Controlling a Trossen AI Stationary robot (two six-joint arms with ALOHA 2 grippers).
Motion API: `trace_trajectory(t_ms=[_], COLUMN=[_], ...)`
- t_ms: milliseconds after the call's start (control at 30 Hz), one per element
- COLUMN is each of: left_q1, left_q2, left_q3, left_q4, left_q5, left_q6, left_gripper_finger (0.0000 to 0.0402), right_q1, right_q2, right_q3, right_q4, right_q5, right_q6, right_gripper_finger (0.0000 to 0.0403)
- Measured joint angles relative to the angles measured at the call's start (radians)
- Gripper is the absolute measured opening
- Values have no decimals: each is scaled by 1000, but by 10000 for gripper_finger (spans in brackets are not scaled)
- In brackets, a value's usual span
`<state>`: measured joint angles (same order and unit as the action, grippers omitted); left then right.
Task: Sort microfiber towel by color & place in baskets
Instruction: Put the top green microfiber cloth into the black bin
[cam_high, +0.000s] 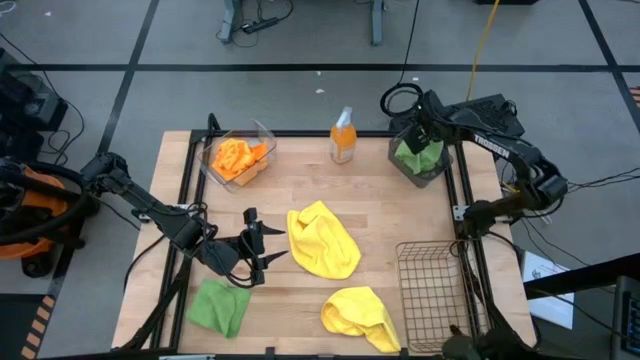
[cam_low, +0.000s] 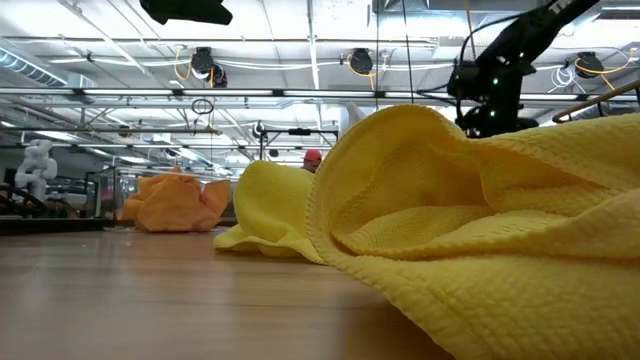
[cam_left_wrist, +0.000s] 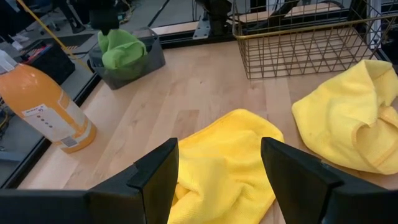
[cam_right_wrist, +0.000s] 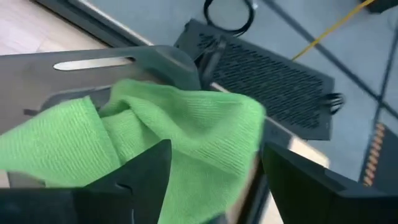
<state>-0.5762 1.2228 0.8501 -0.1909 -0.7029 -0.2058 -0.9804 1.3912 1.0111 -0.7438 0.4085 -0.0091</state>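
My left gripper (cam_high: 258, 245) (cam_left_wrist: 219, 149) hangs open over the table, just left of a yellow towel (cam_high: 322, 240) (cam_left_wrist: 217, 168) that lies crumpled on the wood. A second yellow towel (cam_high: 360, 315) (cam_left_wrist: 348, 124) lies near the front edge, and a green towel (cam_high: 218, 305) at the front left. My right gripper (cam_high: 425, 135) (cam_right_wrist: 214, 149) stands open above the dark basket (cam_high: 418, 172) (cam_left_wrist: 134, 62). Another green towel (cam_right_wrist: 174, 137) (cam_left_wrist: 121, 48) lies bunched in that basket and rises past its rim. The clear basket (cam_high: 262, 135) holds orange towels (cam_high: 238, 158) (cam_low: 175, 200).
An orange spray bottle (cam_high: 343, 135) (cam_left_wrist: 43, 106) stands at the far edge between the clear and dark baskets. The wire mesh basket (cam_high: 432, 290) (cam_left_wrist: 298, 43) stands at the front right beside the second yellow towel. The first yellow towel lies in the table's middle.
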Motion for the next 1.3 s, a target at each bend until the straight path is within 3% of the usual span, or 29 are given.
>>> trace_trajectory(t_ms=[267,600,933,1133,1300], left_q1=[0,0,0,0,0], left_q2=[0,0,0,0,0], left_q3=[0,0,0,0,0], left_q4=[-1,-5,-5,-5,-4], left_q5=[0,0,0,0,24], left_q6=[0,1,1,1,0], left_gripper_finger=[235,235,235,235,235], right_q1=[-41,-36,44,142,157], right_q2=[134,114,62,62,63], right_q3=[3,7,7,2,-36], right_q4=[30,4,-27,-53,-40], right_q5=[-33,-79,-208,-202,-165], right_q6=[-28,-49,17,88,109], right_gripper_finger=[190,11,5,6,2])
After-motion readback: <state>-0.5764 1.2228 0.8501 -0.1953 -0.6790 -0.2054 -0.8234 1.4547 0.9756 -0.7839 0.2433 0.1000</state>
